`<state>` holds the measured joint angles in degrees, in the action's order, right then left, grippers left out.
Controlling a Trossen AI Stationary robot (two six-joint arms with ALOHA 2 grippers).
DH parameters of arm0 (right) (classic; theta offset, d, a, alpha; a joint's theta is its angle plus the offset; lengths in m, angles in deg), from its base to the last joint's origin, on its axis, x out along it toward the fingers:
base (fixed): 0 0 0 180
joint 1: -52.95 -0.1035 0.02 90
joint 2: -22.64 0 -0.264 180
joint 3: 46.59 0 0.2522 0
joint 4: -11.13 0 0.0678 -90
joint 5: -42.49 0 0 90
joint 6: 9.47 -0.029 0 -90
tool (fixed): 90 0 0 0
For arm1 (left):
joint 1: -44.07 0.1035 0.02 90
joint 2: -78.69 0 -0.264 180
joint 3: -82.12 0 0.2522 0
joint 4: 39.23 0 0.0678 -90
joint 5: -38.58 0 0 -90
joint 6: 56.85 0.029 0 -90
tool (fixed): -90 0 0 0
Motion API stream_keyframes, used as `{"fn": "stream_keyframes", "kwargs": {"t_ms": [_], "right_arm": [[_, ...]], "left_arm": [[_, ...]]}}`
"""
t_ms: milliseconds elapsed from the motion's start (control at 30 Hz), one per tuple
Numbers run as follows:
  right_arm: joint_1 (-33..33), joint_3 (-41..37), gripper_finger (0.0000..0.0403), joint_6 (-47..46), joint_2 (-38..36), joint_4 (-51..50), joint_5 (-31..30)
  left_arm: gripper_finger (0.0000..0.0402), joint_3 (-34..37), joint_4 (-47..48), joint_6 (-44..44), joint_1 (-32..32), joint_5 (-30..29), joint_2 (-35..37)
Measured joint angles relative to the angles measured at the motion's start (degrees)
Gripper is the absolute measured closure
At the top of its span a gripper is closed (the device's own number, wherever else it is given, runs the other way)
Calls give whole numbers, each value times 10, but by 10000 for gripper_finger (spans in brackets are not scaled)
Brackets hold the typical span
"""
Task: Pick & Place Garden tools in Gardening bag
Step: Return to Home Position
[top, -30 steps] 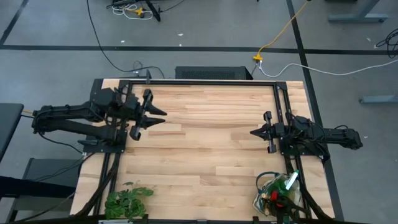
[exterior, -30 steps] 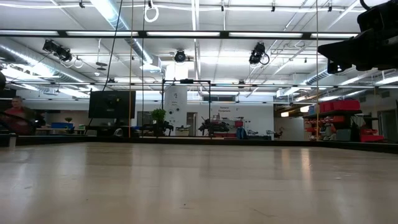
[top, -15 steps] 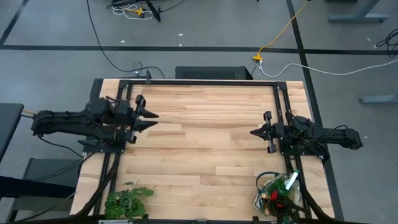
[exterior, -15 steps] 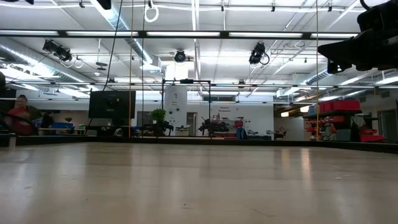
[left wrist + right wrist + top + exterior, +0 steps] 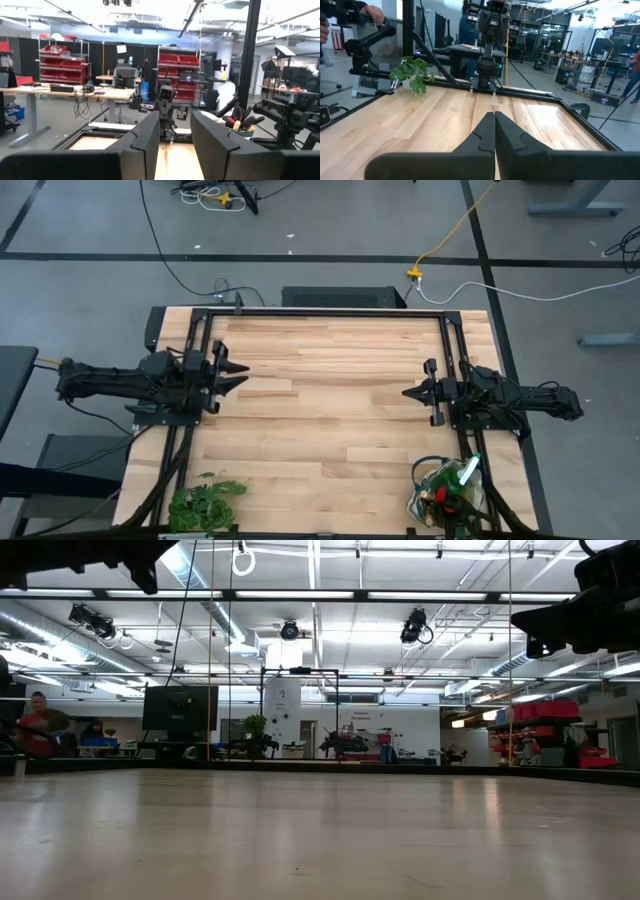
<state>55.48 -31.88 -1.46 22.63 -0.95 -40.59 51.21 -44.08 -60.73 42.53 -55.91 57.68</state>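
Observation:
The gardening bag (image 5: 425, 498), cream with dark green trim, stands at the table's near right corner. Garden tools stick out of its top: a green spray bottle (image 5: 468, 472) and something red (image 5: 438, 496). The bag's tools also show in the left wrist view (image 5: 239, 122). My left gripper (image 5: 232, 372) is open and empty at the table's left edge, far from the bag. My right gripper (image 5: 408, 392) is shut and empty at the table's right side, a little beyond the bag; its shut fingers show in the right wrist view (image 5: 494, 122).
A leafy green plant bunch (image 5: 205, 502) lies at the near left corner; it also shows in the right wrist view (image 5: 412, 75). A dark metal frame (image 5: 330, 313) runs along the table's far and side edges. The bare wooden tabletop (image 5: 330, 400) lies between the arms.
My left gripper has drawn back toward the table's left edge and come down. The arm now shows at the top left of the low view, where it did not before. My right arm, the bag and the plant have kept still.

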Motion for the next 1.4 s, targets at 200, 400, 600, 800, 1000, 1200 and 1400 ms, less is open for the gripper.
{"fn": "stream_keyframes", "kwargs": {"t_ms": [200,400,600,800,1000,1200,1400], "right_arm": [[0,0,401,0,0,0,0],[0,0,401,0,0,0,0],[0,0,401,0,0,0,0],[0,0,401,0,0,0,0],[0,0,401,0,0,0,0],[0,0,401,0,0,0,0],[0,0,401,0,0,0,0]], "left_arm": [[284,57,-19,0,0,-11,56],[284,103,-18,-7,0,-30,116],[284,138,-17,-26,0,-49,166],[284,162,-17,-30,0,-49,200],[284,166,-4,-38,0,-49,209],[284,166,24,-45,0,-47,209],[284,167,59,-42,0,-17,209]]}}
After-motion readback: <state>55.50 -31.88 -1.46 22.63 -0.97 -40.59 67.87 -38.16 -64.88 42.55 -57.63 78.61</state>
